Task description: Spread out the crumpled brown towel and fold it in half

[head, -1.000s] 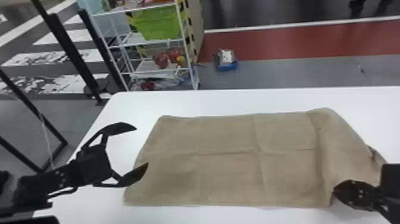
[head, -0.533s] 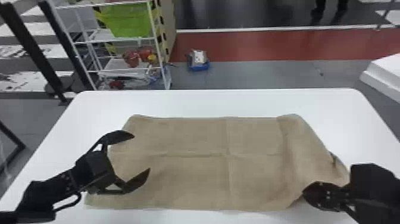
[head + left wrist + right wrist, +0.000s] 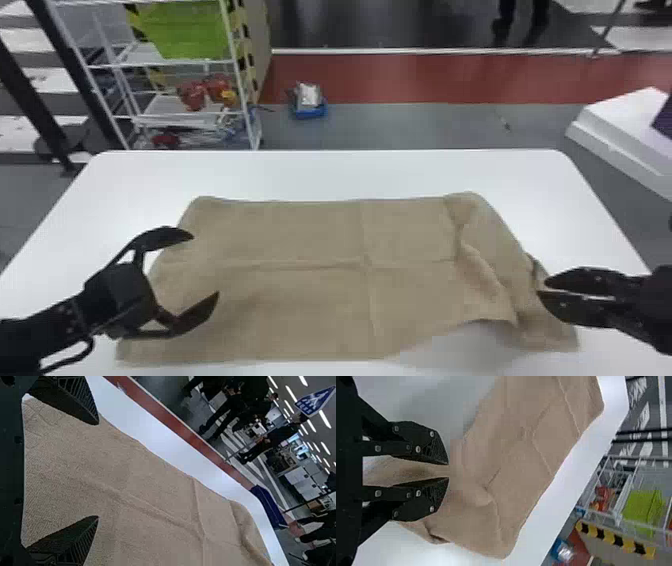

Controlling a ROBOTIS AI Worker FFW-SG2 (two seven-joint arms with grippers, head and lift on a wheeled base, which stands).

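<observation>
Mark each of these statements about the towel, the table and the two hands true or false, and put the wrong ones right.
1. The towel is on a white table. True.
2. It is balled up in a heap. False: most of it is spread out, with creases.
3. The left hand is open. True.
4. The right hand is at the towel's left side. False: it is at the towel's right side.

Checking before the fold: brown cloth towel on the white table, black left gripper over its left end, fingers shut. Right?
The left gripper, over the towel's left end on the white table, has its fingers open, not shut; the head view shows it.
</observation>
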